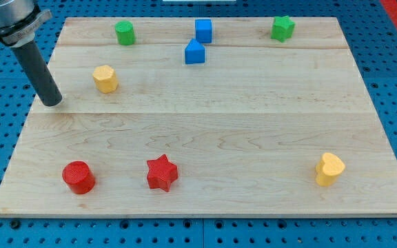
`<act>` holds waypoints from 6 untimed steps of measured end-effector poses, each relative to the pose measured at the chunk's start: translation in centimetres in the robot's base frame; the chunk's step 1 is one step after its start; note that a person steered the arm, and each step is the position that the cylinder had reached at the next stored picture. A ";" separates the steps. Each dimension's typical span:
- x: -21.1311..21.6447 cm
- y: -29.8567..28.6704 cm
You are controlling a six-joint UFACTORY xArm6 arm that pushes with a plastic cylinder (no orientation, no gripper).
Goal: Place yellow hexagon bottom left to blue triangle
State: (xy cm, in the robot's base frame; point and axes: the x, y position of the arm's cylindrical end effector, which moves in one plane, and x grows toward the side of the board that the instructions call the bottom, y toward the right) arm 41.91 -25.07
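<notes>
The yellow hexagon (105,78) sits on the wooden board (205,131) at the upper left. The blue triangle (194,52) is near the view's top centre, to the right of and above the hexagon. My tip (52,102) rests on the board to the left of and slightly below the yellow hexagon, a short gap apart from it. The dark rod slants up to the view's top left corner.
A blue cube (203,30) stands just above the blue triangle. A green cylinder (124,32) is at the top left, a green star (282,28) at the top right. A red cylinder (78,177) and red star (162,172) lie at the bottom left. A yellow heart (329,169) is at the bottom right.
</notes>
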 end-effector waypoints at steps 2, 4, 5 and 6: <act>-3.8 8.4; -4.4 15.2; -2.5 7.4; -7.8 6.6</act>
